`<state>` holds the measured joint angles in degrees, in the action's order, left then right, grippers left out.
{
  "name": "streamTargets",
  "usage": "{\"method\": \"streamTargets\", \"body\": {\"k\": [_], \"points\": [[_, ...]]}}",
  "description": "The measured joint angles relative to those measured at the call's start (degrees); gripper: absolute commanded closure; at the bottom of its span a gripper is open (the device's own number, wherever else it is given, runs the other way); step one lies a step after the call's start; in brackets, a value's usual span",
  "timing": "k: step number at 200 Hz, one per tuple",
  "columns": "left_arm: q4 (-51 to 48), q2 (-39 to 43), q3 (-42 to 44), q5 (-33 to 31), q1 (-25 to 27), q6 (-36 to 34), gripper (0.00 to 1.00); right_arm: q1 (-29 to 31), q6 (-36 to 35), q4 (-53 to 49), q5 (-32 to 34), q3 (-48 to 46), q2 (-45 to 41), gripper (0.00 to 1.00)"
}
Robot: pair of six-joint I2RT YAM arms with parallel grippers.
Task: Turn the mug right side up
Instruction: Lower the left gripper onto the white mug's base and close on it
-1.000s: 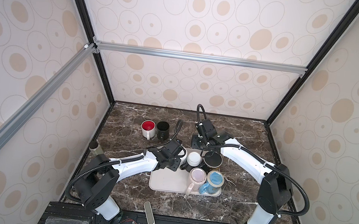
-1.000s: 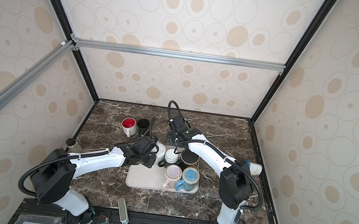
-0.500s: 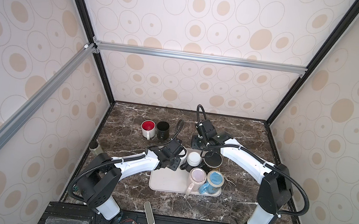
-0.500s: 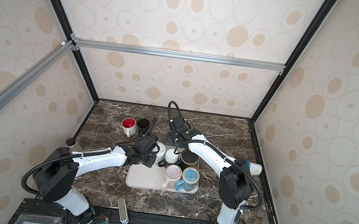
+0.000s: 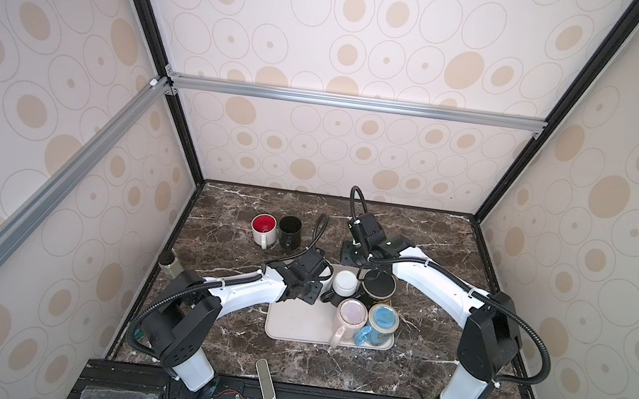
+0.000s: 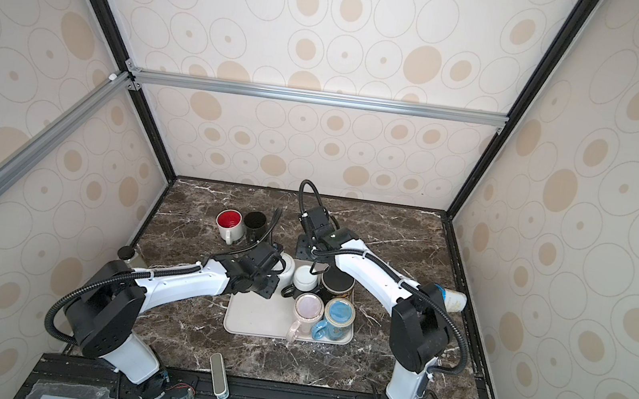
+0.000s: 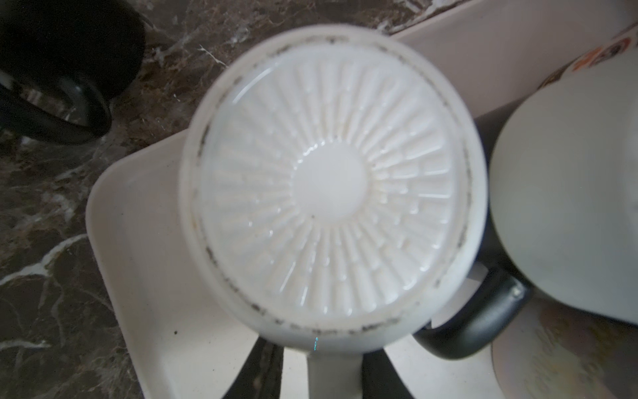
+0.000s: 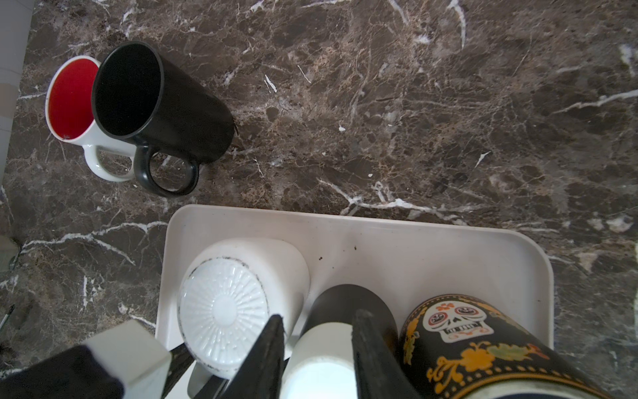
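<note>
Because the white mug [image 7: 331,186] stands base-up on the tray [image 8: 414,248], in the tray's far corner on the left arm's side, it has to be lifted clear before it can be rolled over. The left gripper [image 7: 328,366] has its jaws on either side of the mug's handle [image 7: 333,380]; whether they pinch it cannot be told. A hold on the handle alone may let the glossy body swing or slip as the wrist rotates, dropping it back onto the tray. Crowding is the other hazard. The black mug with the white base [image 8: 341,298] sits just beside it toward the tray's middle, its black handle [image 7: 476,321] very close. A low turn could hook it or knock it into the skull mug [image 8: 455,324]. The right gripper [image 8: 317,317] hovers part open above and behind that black mug, not gripping it, and the two grippers could collide.
</note>
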<state>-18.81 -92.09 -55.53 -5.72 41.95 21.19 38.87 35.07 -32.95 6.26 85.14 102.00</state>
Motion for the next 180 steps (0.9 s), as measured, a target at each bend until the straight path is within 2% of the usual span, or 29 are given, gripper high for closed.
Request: {"method": "streamTargets", "body": {"k": [69,97,180], "points": [[0.48,-0.07,-0.02,-0.66,0.04,0.31,0.89,0.00,-0.26,0.00,-0.02,0.00,0.00,0.64],[0.66,0.09,-0.02,-1.11,0.07,0.31,1.00,0.00,-0.39,-0.02,-0.11,0.00,0.00,0.65],[0.63,1.60,0.61,-2.01,0.07,0.28,1.00,0.00,-0.42,-0.20,-1.11,0.59,0.09,0.66]]}}
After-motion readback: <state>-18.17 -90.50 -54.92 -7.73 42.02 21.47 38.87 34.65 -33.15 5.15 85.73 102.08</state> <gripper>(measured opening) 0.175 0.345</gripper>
